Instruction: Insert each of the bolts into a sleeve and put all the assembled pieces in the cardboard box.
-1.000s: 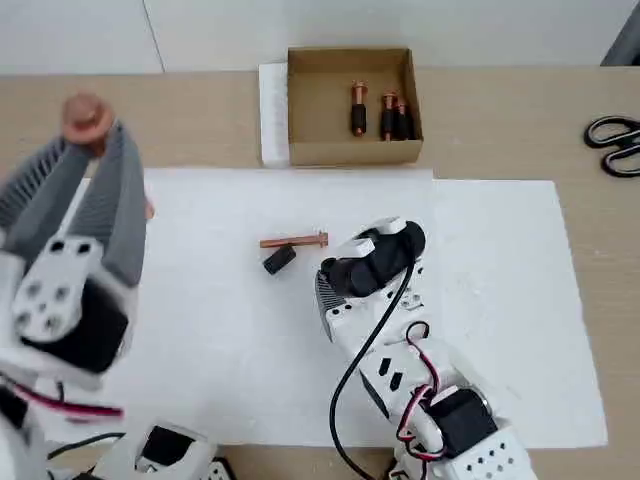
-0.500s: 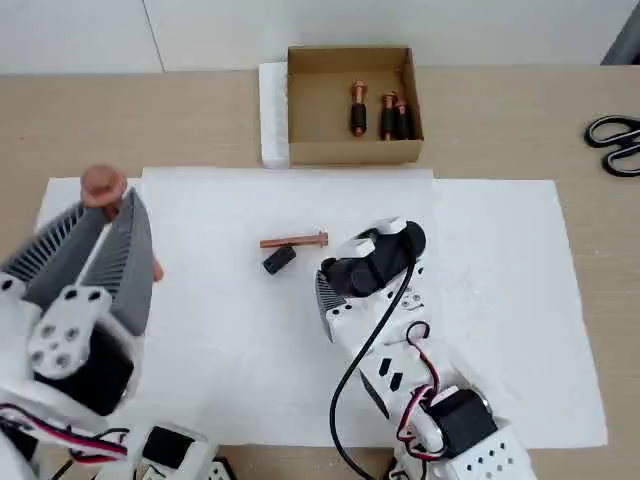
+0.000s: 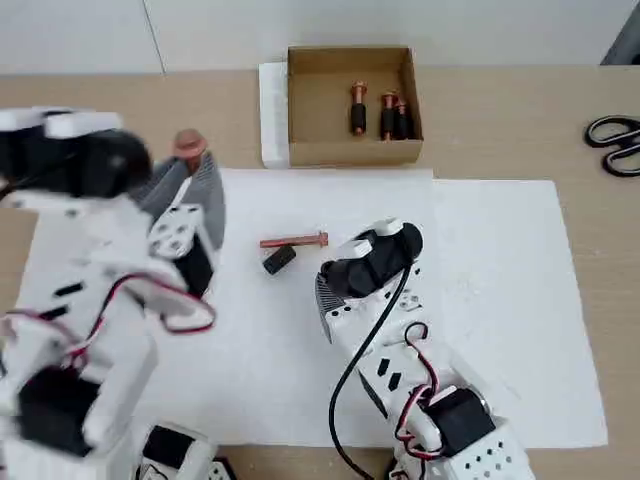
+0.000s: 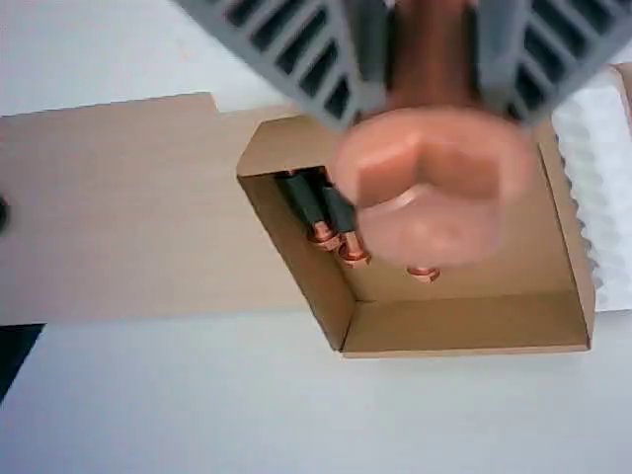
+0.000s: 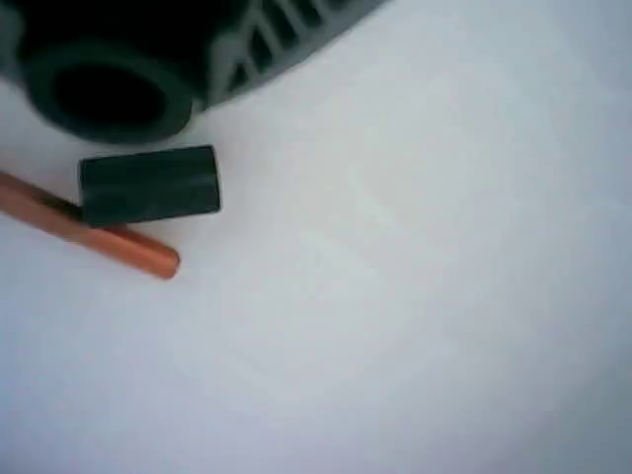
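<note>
Copper bolt in hand: a bolt (image 4: 430,188) is clenched in the left claw (image 3: 188,160), its hex head standing out past the tips; it hangs above the counter (image 3: 200,120), short of the cardboard box (image 3: 296,100) and off toward the box's left front corner
Shank: the grey fingers (image 4: 286,39) hide whether a sleeve is already on it
Cardboard box: open at the top, with three assembled pieces (image 3: 385,112) lying side by side in its right half; a white foam strip (image 3: 272,115) touches its left wall
Loose bolt (image 3: 294,241): flat on the white sheet (image 3: 500,260) in front of the box, roughly parallel to the box's front wall
Loose sleeve (image 3: 279,259): short, black and hollow, just beside that bolt on the side away from the box, perhaps touching it
Right claw (image 3: 325,288): low over the sheet in front of the box, near the loose pair; I cannot tell whether it is released or clenched
Handling: bolt and sleeve both look small, rigid and light; the smooth round shank will likely roll or slip, so take the bolt across the shank near the head and the sleeve across its middle, leaving the bore free
Risk: a nudge could send the sleeve rolling over the sheet
Progress: well along, one loose pair left to join
Scissors (image 3: 615,140): on the counter, well to the right of the box
</note>
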